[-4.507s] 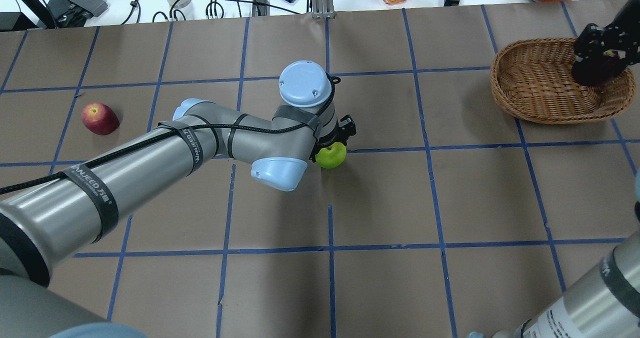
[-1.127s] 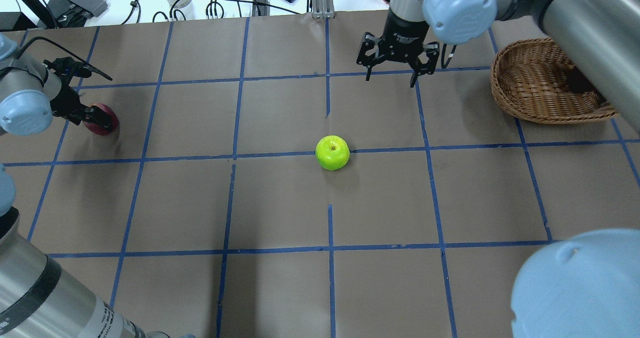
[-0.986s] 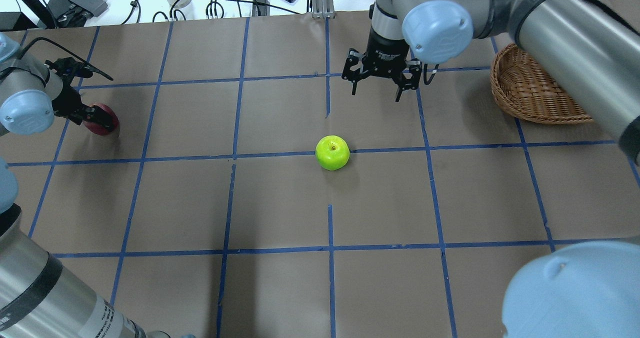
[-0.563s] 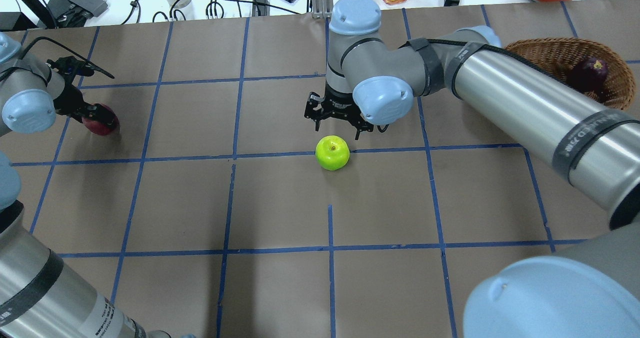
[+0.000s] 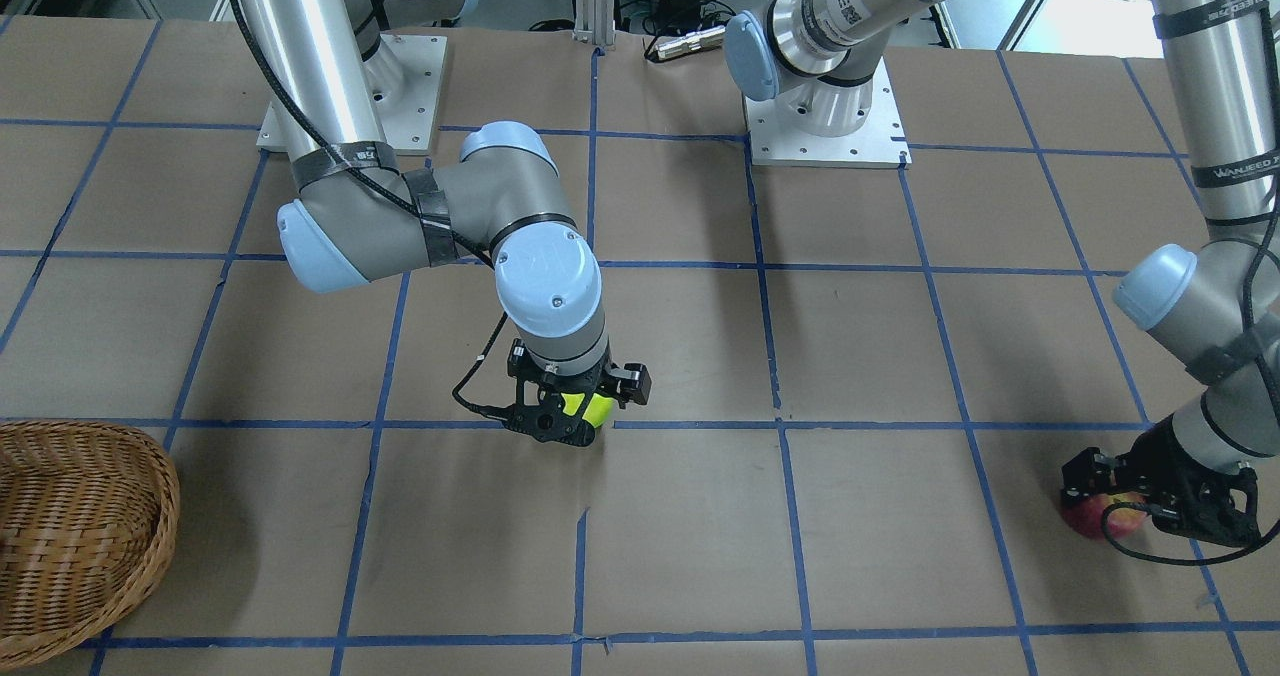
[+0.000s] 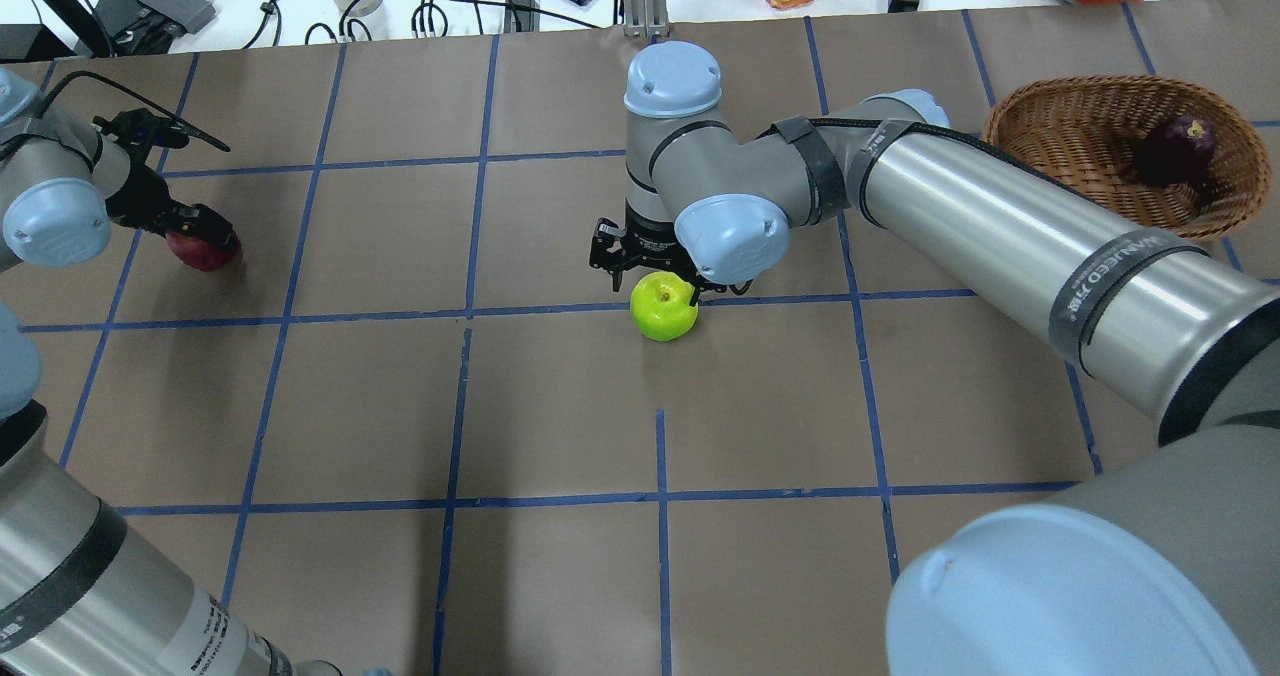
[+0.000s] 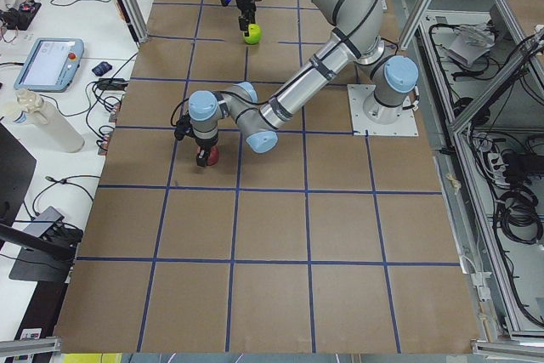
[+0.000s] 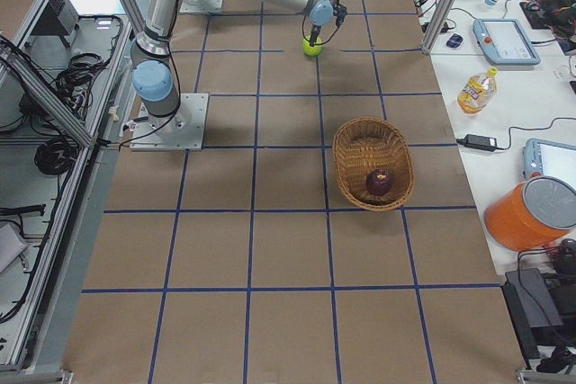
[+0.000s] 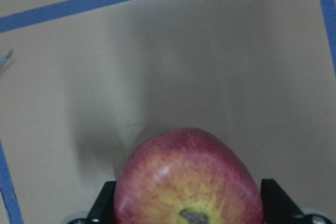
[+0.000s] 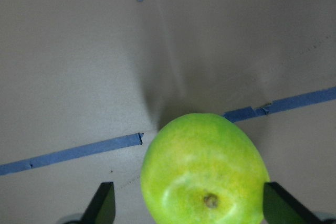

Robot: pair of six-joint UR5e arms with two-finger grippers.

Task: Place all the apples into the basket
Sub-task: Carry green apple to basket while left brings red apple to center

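Between the right gripper's widely spread black fingers sits the glossy, round yellow-green apple, unclamped, on the brown paper table. The left gripper, equally wide, closely flanks the streaky red apple. The dark maroon apple lies in the woven wicker basket.

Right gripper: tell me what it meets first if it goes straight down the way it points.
Most likely the green apple, which sits directly between the right gripper's open fingers. The gap to its palm is hard to judge.
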